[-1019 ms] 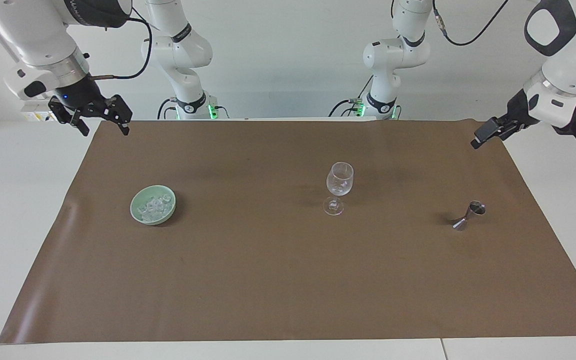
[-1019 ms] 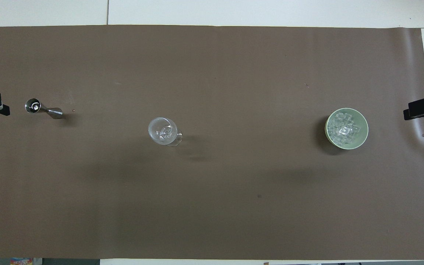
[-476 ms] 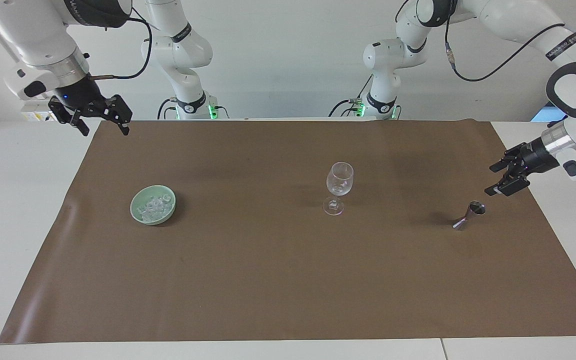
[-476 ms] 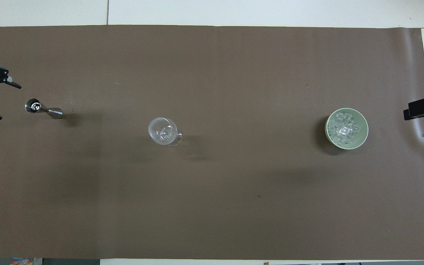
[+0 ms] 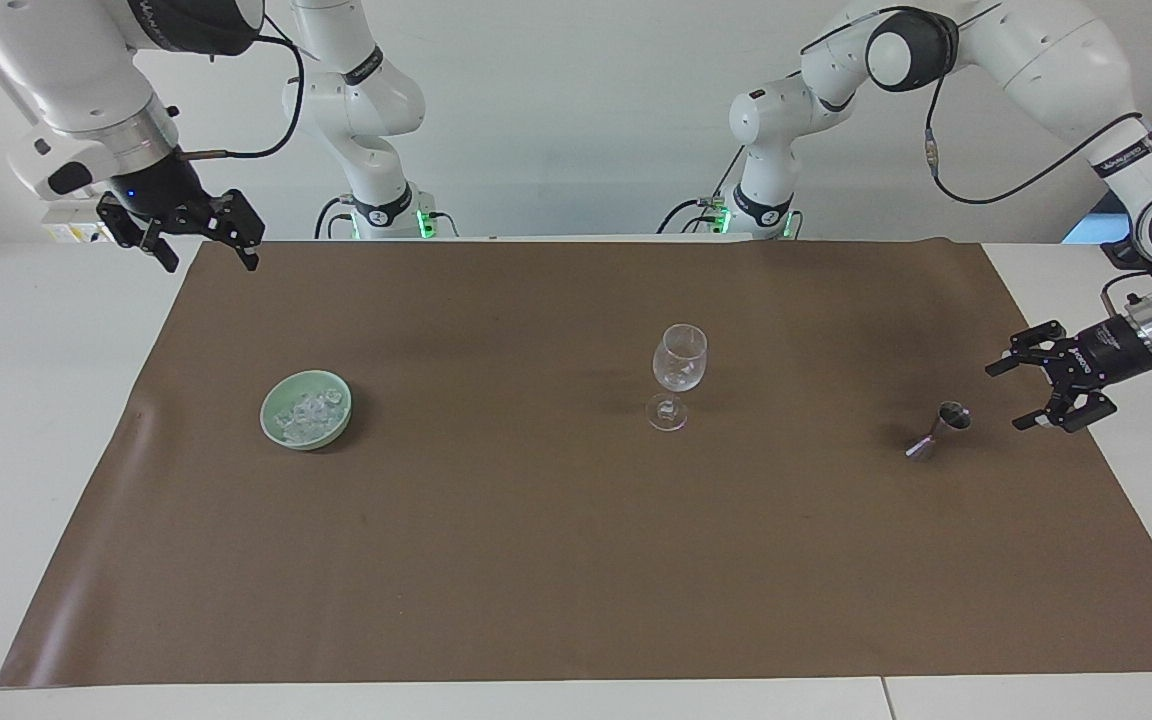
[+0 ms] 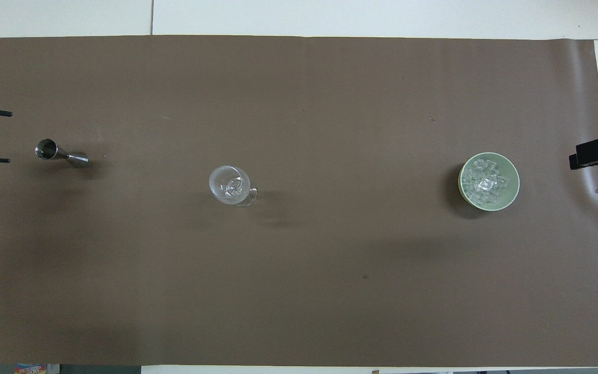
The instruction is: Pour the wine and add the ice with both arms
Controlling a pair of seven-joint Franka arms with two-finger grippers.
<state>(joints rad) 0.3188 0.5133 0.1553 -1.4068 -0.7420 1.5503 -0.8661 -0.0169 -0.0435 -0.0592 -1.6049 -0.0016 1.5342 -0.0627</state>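
Observation:
The ice (image 5: 308,412) lies as clear chunks in a pale green bowl (image 5: 271,400) toward the right arm's end of the mat; from overhead the ice (image 6: 487,182) fills the bowl (image 6: 514,171). A clear stemmed glass (image 5: 680,365) (image 6: 229,184) stands upright mid-mat. A small metal jigger (image 5: 941,425) (image 6: 52,151) stands toward the left arm's end. My left gripper (image 5: 1004,400) (image 6: 5,136) is open beside the jigger, apart from it, with its fingers pointing at it. My right gripper (image 5: 211,262) (image 6: 592,150) hangs open over the mat's edge and waits. Wine is out of view.
A brown mat (image 5: 536,560) covers most of the white table (image 5: 36,400). The arms' bases stand along the table's edge by the robots. Black cables hang from both arms.
My left arm has swung down from above its end of the mat to just beside the jigger, turning its open fingers toward it. The right arm has not moved.

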